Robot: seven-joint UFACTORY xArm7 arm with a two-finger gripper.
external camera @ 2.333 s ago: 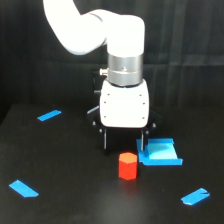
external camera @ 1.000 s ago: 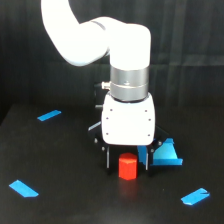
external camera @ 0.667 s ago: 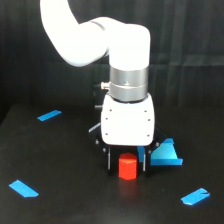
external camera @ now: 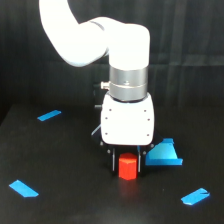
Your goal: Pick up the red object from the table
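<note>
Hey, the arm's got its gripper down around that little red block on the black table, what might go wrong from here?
1. The gripper straddles the small orange-red hexagonal block; whether its dark fingers touch the block is unclear, so it may slip on lifting.
2. The large blue square piece lies close on the exterior view's right, so a finger might nudge it.
3. The fingertips seem near the matte black table, so going lower might scrape it.

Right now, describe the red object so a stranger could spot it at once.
Find the white arm's gripper low over the black table. The red object sits right between its dark fingers, a small blocky prism resting on the table. It is the only red thing; every piece around it is flat and bright blue.
</note>
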